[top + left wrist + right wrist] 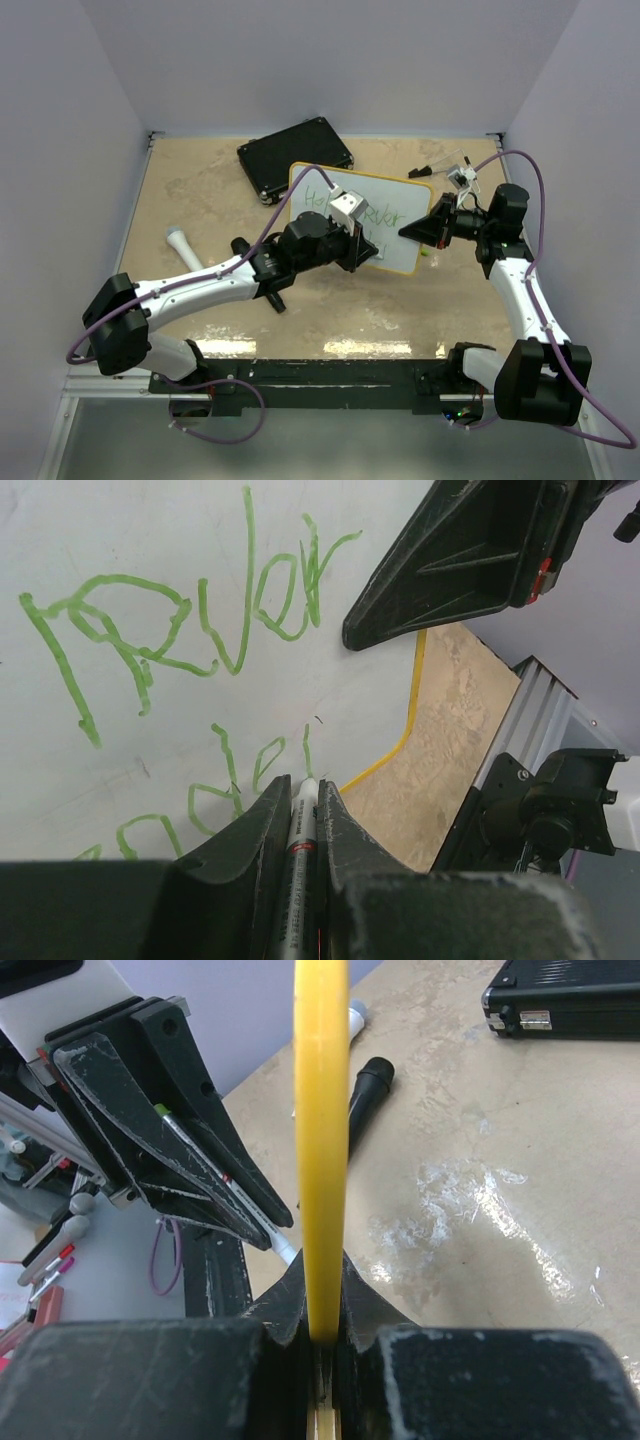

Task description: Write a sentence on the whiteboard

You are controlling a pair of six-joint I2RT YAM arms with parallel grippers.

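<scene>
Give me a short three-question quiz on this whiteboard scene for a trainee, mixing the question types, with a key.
1. True or false: the left end effector is shut on a marker pointed at the whiteboard.
2. What does the right end effector grip? A) a marker B) the whiteboard's yellow rim C) nothing
3. Fill in: the sentence is written in ___ ink.
Key: 1 true; 2 B; 3 green.

Whiteboard [400, 215] mid-worktop [330, 310]; case [295, 155] just behind its left corner. Left end effector [303, 800] over the board's near part, marker [300, 845] between its fingers, tip at the face. Right end effector [320, 1310] clamps the board's right rim. Cylinder [185, 247] lies well left.
</scene>
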